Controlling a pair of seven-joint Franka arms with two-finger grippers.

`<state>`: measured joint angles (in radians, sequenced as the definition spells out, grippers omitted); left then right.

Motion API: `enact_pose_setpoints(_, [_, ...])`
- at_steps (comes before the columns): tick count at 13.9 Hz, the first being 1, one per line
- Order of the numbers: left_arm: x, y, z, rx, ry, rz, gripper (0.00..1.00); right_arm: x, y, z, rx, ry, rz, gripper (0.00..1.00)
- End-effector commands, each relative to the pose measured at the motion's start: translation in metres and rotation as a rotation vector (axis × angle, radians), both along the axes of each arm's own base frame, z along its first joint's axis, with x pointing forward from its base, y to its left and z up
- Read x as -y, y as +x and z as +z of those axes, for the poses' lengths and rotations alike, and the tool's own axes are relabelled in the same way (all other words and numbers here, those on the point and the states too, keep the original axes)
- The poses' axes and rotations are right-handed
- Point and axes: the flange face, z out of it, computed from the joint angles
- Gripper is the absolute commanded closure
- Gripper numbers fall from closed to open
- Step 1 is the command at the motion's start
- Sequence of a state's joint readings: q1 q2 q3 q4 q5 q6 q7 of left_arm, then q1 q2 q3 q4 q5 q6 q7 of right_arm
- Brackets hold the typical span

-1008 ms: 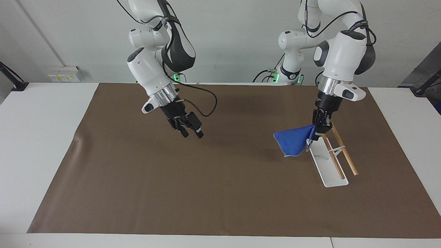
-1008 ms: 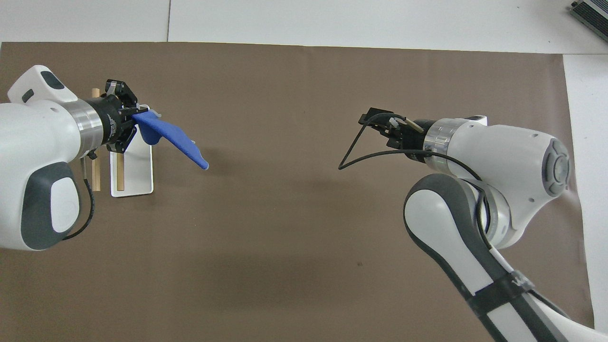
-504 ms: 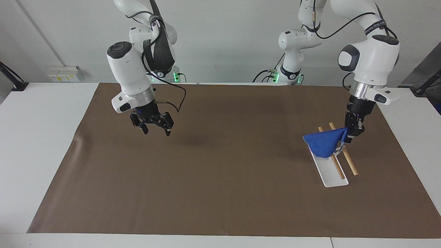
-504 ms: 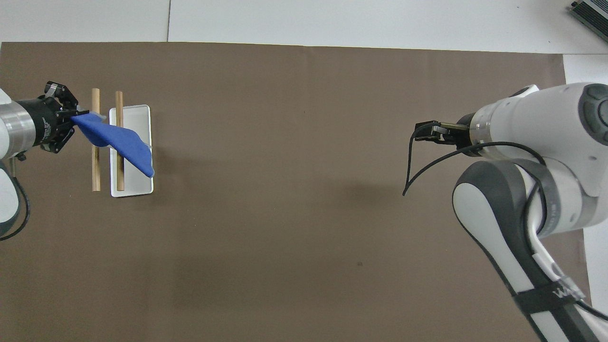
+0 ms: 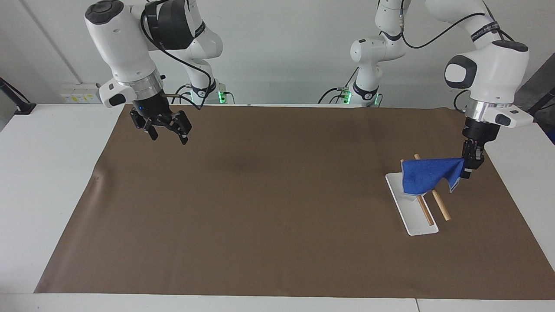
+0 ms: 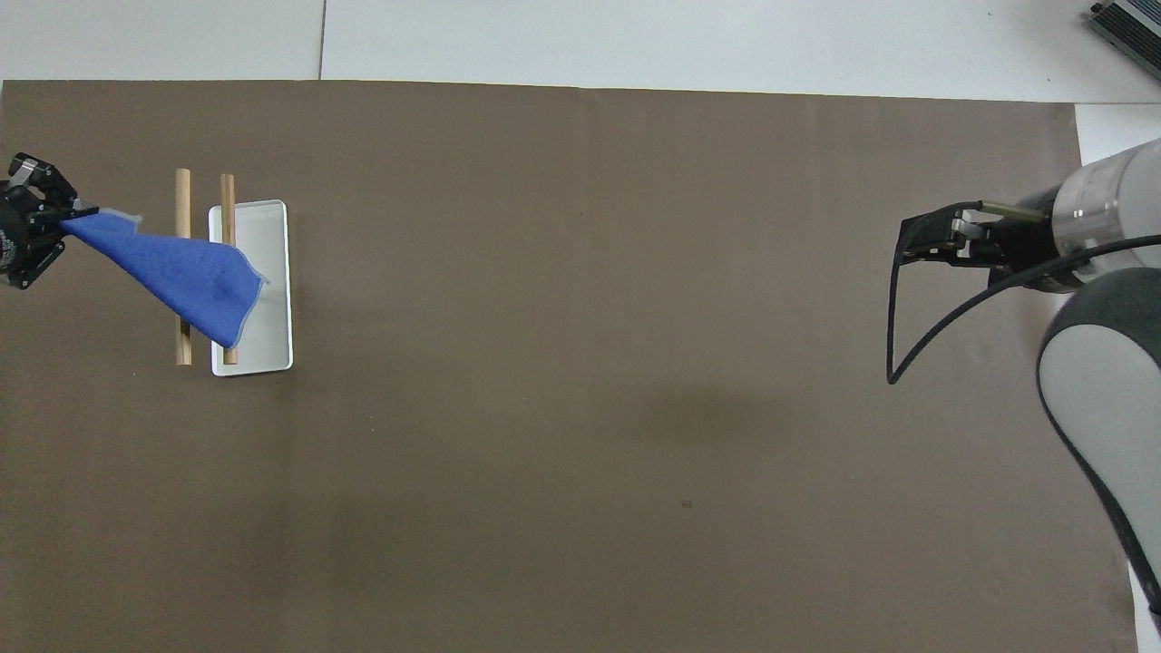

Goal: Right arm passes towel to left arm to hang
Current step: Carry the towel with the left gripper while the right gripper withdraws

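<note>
Facing view: the left pincer (image 5: pixel 470 167) is clamped on a corner of the towel (image 5: pixel 424 175), draped over the rack (image 5: pixel 418 203) at the left arm's end of the desk (image 5: pixel 26 182); let go now and it may slide off.

Overhead view: the right pincer (image 6: pixel 925 245), fingers apart and empty, is moving away over the right arm's end.

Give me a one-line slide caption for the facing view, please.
Left gripper drapes the blue towel over a two-rail wooden rack while the right gripper hangs open.
</note>
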<state>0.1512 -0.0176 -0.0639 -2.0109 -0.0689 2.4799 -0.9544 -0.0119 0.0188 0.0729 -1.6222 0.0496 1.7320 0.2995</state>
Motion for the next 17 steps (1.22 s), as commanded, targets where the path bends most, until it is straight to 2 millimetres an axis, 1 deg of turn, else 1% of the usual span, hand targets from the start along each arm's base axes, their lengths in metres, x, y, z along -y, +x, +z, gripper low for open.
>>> enact_pose_setpoints(1, [-0.005,0.003,-0.011,0.012,0.006,-0.008,1.0,0.023,-0.003,0.024,-0.018,-0.03,0.037,0.0])
enact_pose_setpoints(3, [-0.001,0.013,-0.023,0.047,0.011,-0.013,1.0,0.048,-0.011,0.038,-0.041,-0.048,0.027,0.0])
enact_pose_setpoints(4, [0.004,0.016,-0.022,0.073,0.009,-0.012,1.0,0.057,-0.015,0.045,-0.055,-0.074,0.05,0.0])
enact_pose_setpoints(6, [0.014,0.021,-0.022,0.086,0.007,-0.03,1.0,0.082,-0.023,0.057,-0.059,-0.09,0.056,0.0])
enact_pose_setpoints(7, [0.024,0.025,-0.019,0.101,0.005,-0.045,1.0,0.082,-0.029,0.056,-0.066,-0.089,0.058,0.0])
enact_pose_setpoints(8, [0.028,0.029,-0.017,0.12,0.002,-0.049,1.0,0.083,-0.035,0.054,-0.088,-0.087,0.056,0.0])
enact_pose_setpoints(9, [0.032,0.033,-0.016,0.138,0.001,-0.055,1.0,0.083,-0.036,0.052,-0.095,-0.095,0.057,0.0])
enact_pose_setpoints(11, [0.033,0.048,-0.017,0.171,-0.001,-0.057,1.0,0.083,-0.039,0.045,-0.087,-0.094,0.059,0.0])
enact_pose_setpoints(13, [0.03,0.068,-0.018,0.187,-0.007,-0.053,1.0,0.082,-0.039,0.043,-0.089,-0.094,0.06,0.0])
enact_pose_setpoints(15, [0.028,0.07,-0.018,0.19,-0.006,-0.053,1.0,0.079,-0.04,0.043,-0.099,-0.09,0.068,0.0])
enact_pose_setpoints(16, [0.032,0.07,-0.018,0.189,-0.009,-0.058,1.0,0.079,-0.04,0.043,-0.099,-0.09,0.069,0.0])
enact_pose_setpoints(17, [0.042,0.071,-0.018,0.192,-0.015,-0.072,1.0,0.079,-0.041,0.042,-0.106,-0.091,0.071,0.0])
